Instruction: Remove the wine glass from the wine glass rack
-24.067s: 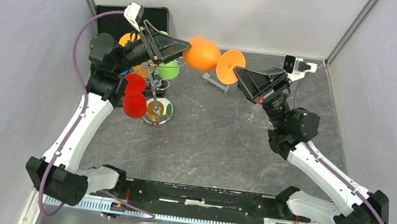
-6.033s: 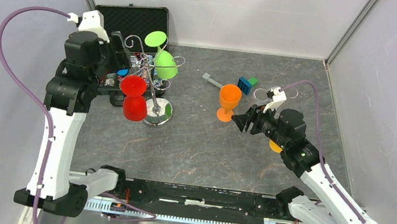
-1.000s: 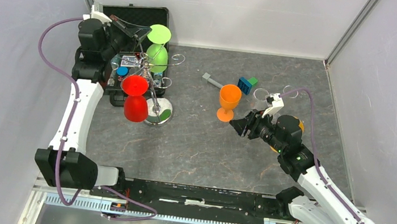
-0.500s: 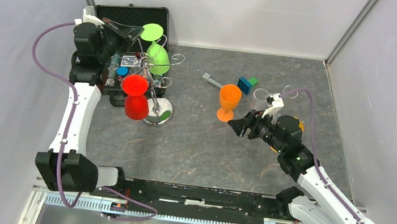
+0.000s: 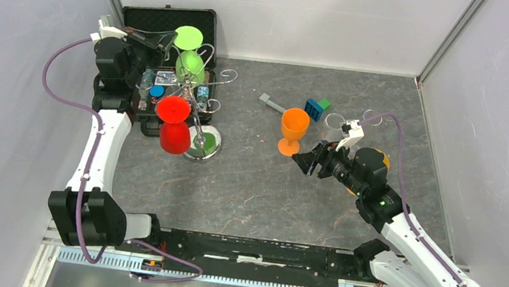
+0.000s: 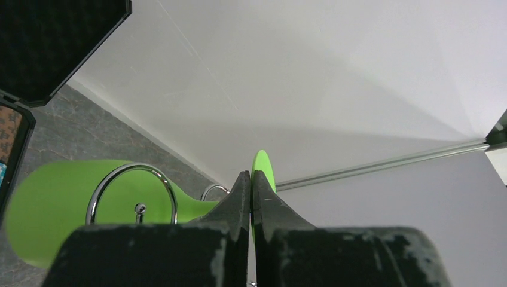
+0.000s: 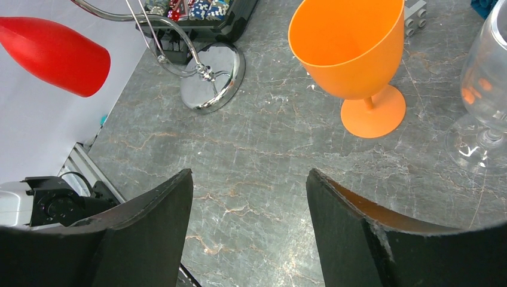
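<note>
Sliding far-left, the left gripper (image 6: 252,179) dragged the green glass (image 5: 189,64) with it, fingers pressed together on the glass's foot. The bowl hung by the far-left hooks of the rack (image 5: 208,149), a wire loop across it; whether it had cleared, I couldn't tell. The right gripper (image 7: 248,176) spread wider, empty, beside the orange glass (image 5: 294,125) standing on the table (image 5: 268,189). Orange looked done, green likely next off.
</note>
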Robot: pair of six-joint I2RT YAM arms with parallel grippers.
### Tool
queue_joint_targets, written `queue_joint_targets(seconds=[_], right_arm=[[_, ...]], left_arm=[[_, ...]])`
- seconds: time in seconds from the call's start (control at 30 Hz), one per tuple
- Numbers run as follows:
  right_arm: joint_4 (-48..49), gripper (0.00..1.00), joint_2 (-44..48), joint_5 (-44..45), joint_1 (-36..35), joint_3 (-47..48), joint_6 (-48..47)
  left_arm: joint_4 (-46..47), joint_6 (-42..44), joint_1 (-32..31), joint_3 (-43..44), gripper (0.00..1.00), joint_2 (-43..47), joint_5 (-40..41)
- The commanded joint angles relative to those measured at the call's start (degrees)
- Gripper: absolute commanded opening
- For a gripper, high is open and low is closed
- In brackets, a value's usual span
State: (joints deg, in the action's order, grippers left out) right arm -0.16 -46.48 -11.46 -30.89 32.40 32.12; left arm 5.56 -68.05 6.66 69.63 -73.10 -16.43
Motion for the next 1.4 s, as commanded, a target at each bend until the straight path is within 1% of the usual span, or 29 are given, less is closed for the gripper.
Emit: queue_joint_targets(seconds=[0.0,0.13,0.33,0.47,0.53,0.63,0.73,1.0,1.2,1.37], right_arm=[[2.36,0.75,0.7,0.81,0.13,-0.06,-0.91],[2.31,0.75,1.03,1.01,0.13,-0.22,-0.88],[2.1,0.75,1.68,1.75,0.18,-0.23,-1.0],[2.1,0.75,1.75,1.82,0.13,-0.23,-1.01],[2.1,0.76,1.66,1.87,0.16,-0.23,-0.98],[2.19,0.76,1.39,1.09,0.13,-0.08,-1.18],[2.57,0.77,1.98,1.18,0.14,-0.3,-1.01],[4.75,0.92,5.61,2.49,0.14,-1.55,-0.95],[8.7,0.96,8.92,3.55,0.14,-3.0,0.64],[19.03,0.96,13.77,4.72,0.13,-7.32,6.55]], left_arm=[[8.08,-2.64,0.29,0.5,0.02,0.07,1.3],[12.21,-3.95,0.29,1.57,0.02,-3.31,-0.18],[20.91,-7.27,0.2,5.8,0.02,-10.58,-7.39],[27.65,-9.29,-0.36,7.2,0.02,-13.37,-10.73],[28.82,-9.6,-1.08,8.81,0.02,-14.55,-11.09],[27.69,-9.31,-2.6,13.84,0.02,-17.21,-12.9],[27.84,-9.8,-4.88,16.5,0.02,-18.52,-14.0],[29.25,-12.64,-11.12,17.52,0.02,-17.72,-16.29],[29.2,-14.7,-17.74,15.6,0.02,-14.03,-17.37],[28.23,-17.66,-24.42,11.2,0.02,-9.55,-14.51]])
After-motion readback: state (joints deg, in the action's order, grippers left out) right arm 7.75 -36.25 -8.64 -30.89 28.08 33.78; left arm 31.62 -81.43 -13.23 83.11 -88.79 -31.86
